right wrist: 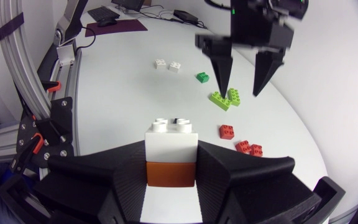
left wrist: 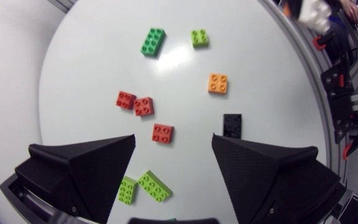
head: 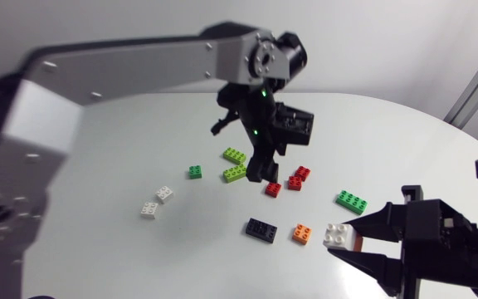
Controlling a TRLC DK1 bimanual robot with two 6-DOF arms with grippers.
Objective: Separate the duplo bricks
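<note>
At the right side of the table (head: 98, 158), the right gripper (right wrist: 171, 163) holds a pair of stacked bricks, and only part of it is visible. The white brick (right wrist: 171, 142) stands on top with its studs free. The brown brick (right wrist: 171, 172) under it sits deep between the two fingers, which press on it from both sides, and its lower part is hidden. In the head view only a small corner of the brown one shows. The left wrist view catches the white one at the very edge, cut off and blurred.

The long left arm (head: 139, 66) crosses the head view and covers part of the table behind it. The left gripper (left wrist: 173, 140) hangs above the middle with its fingers wide apart and nothing between them. A single red brick (left wrist: 162, 133) lies on the table below the gap. Two lime bricks (left wrist: 144, 186) lie close together, one partly covered by a finger. The black brick (left wrist: 232, 124) lies just ahead of the other finger.
</note>
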